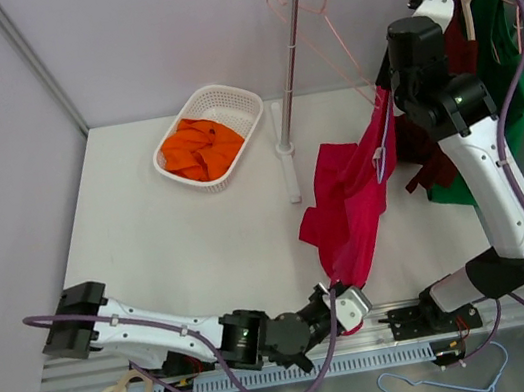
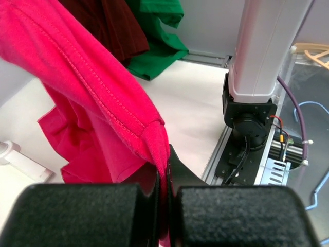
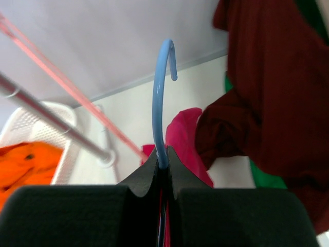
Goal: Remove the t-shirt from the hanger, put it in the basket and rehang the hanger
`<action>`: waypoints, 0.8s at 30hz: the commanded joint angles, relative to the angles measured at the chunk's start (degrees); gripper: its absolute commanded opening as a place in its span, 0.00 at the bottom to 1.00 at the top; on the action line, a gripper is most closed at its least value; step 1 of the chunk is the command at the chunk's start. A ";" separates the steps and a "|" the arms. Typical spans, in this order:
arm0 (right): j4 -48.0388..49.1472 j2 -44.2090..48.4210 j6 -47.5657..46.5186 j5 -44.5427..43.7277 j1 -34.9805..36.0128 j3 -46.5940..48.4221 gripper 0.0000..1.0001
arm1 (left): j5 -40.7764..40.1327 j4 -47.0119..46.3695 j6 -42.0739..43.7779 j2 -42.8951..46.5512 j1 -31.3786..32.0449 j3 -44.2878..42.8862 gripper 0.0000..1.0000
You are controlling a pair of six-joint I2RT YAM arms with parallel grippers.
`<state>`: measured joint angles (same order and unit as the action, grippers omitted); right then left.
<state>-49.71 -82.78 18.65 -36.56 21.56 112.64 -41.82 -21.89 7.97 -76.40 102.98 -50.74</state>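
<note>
Fabric of the pink t-shirt runs taut between my two grippers, its long axis slanting from the blue hanger, high over the table's right side, down to the near edge. My right gripper is clamped on the hanger's hook. My left gripper, lower and nearer, pinches the hem. The collar is hidden, so I can't tell how much clings. Drawing the hem nearward should free it.

The top view looks down from behind on the whole surface. Each wrist view looks close along its own jaws. All three share the pink shirt ahead of the jaws.
</note>
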 commanded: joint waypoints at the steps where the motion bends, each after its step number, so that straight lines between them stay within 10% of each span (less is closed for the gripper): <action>1: 2.70 2.27 4.53 6.92 -0.47 3.72 0.00 | 5.85 2.53 -6.07 -2.35 -3.64 -3.22 0.01; 12: -10.30 10.00 8.50 19.07 5.86 2.50 0.00 | 21.49 38.14 -27.73 -17.99 -30.90 -32.22 0.01; 24: -6.20 17.31 2.97 -1.04 6.39 -0.04 0.00 | 26.27 23.24 -23.37 2.52 -25.38 -10.03 0.01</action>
<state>-59.40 -65.04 23.86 -29.89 27.86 112.71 -17.19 7.60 -18.24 -85.10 74.26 -64.07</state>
